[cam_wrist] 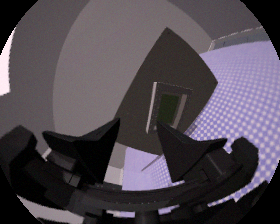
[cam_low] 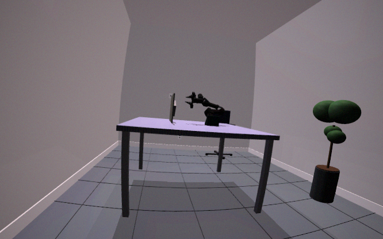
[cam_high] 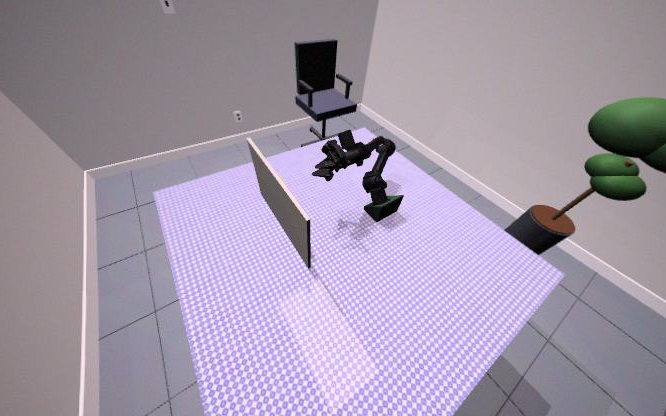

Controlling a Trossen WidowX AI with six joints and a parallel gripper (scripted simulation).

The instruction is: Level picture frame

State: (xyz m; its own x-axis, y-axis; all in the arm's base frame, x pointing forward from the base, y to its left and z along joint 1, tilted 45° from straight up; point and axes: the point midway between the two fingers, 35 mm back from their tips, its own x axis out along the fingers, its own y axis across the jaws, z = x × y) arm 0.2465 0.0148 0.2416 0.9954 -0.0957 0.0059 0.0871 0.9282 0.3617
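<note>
A thin upright wall panel (cam_high: 279, 201) (cam_low: 171, 108) stands on the purple checkered table (cam_high: 429, 289) (cam_low: 163, 124). The picture frame (cam_wrist: 152, 106) hangs on the panel's face towards the arm; it has a grey border and a dark green picture. In the exterior view only its thin edge (cam_low: 175, 108) shows. My gripper (cam_high: 324, 171) (cam_low: 188, 100) (cam_wrist: 139, 121) is open and empty. It hovers in the air in front of the panel, a clear gap away from the frame, pointing at it. The screw and the notched strip are hidden.
The arm's green base (cam_high: 383, 205) sits on the table behind the gripper. An office chair (cam_high: 320, 87) stands beyond the table's far edge. A potted plant (cam_high: 635, 144) (cam_low: 333, 118) stands on the floor at the right.
</note>
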